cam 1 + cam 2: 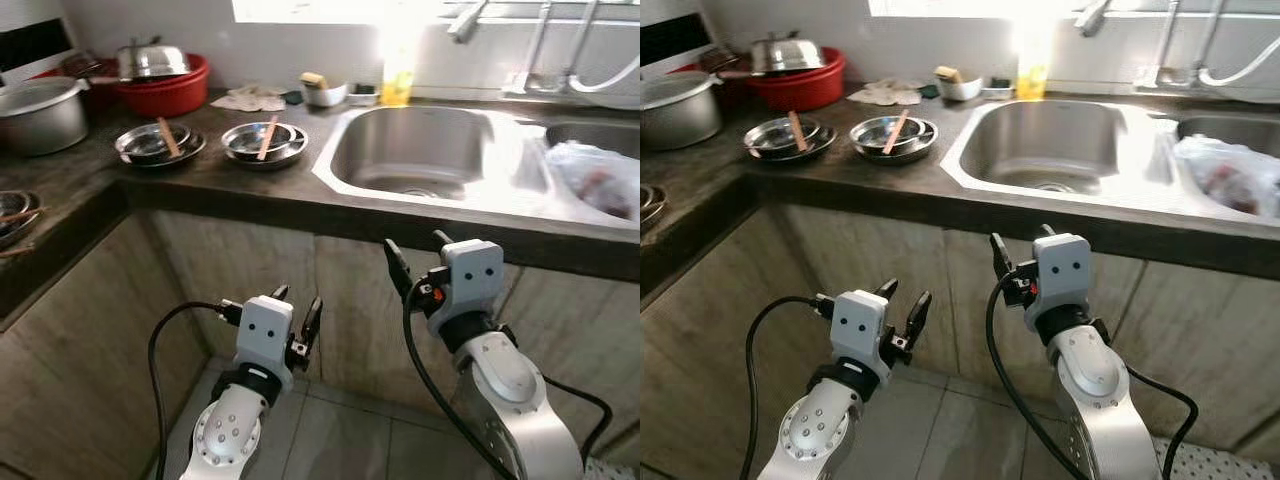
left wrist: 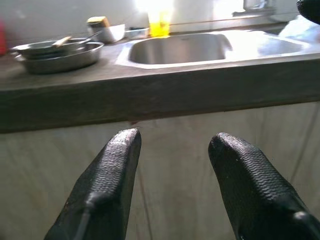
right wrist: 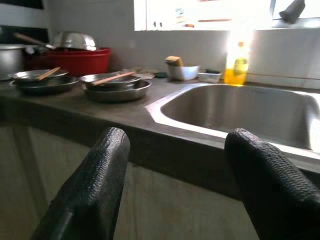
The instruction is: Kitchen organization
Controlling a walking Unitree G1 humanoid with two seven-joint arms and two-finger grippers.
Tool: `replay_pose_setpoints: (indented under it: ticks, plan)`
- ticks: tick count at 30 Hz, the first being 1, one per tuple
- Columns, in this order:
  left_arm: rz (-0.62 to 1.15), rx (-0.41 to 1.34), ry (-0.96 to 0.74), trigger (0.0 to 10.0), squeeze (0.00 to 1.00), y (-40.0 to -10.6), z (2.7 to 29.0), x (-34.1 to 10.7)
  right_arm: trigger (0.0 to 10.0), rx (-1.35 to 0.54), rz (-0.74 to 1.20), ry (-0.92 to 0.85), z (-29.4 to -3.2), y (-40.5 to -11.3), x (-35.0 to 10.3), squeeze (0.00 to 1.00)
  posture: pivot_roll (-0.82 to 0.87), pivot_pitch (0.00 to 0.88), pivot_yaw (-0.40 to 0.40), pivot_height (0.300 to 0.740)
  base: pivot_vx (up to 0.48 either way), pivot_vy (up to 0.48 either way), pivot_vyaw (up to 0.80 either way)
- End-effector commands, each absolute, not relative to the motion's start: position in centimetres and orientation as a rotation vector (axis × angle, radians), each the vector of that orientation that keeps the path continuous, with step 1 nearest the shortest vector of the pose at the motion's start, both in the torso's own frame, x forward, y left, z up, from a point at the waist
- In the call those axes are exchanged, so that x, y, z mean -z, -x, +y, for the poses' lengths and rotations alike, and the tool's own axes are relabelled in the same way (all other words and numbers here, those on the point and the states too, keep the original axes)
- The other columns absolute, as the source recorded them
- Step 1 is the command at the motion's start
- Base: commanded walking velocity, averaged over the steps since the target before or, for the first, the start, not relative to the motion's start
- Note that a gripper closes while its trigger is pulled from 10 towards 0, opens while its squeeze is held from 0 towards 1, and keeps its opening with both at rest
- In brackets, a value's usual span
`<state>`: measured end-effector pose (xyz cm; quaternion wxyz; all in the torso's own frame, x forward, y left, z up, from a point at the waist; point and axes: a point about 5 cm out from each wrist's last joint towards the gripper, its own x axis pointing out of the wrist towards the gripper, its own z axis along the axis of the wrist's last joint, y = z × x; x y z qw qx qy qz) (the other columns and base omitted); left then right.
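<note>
Two stacks of steel bowls [image 1: 264, 141] with wooden chopsticks are set on the counter [image 1: 230, 185], up and left of both grippers. The left gripper [image 1: 297, 308] is nearer; the right gripper [image 1: 418, 255] is raised higher. Both are held open and empty.

A dark stone bench [image 1: 230, 180] runs along a pale wall [image 1: 280, 50] and turns a corner on the left. Below it stand beige, wood-grained cabinet fronts [image 1: 250, 270], and grey floor tiles [image 1: 330, 440] lie at their foot. A steel sink basin [image 1: 420, 150] is set into the bench. Strong daylight from a window [image 1: 330, 8] above glares on the basin and the wall behind it.
</note>
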<state>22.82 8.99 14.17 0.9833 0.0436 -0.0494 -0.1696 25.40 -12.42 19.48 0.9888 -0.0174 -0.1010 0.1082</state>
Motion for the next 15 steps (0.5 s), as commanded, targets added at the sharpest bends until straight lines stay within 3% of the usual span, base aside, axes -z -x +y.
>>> replay_pose_setpoints:
  ticks: [1,15]
  plan:
    - [-0.097,0.335,-0.092,10.0,0.0,-22.82,9.12,-14.15,10.0,-0.224,-0.205,0.035,-12.37,-25.45,-19.44,0.0,0.05,0.023,0.005,0.74,0.0,0.0,0.8]
    - [-0.094,0.332,-0.098,10.0,0.0,-22.65,9.25,-14.1,10.0,-0.247,-0.192,0.027,-12.12,-25.39,-19.03,0.0,0.05,0.021,0.004,0.74,0.0,0.0,0.8]
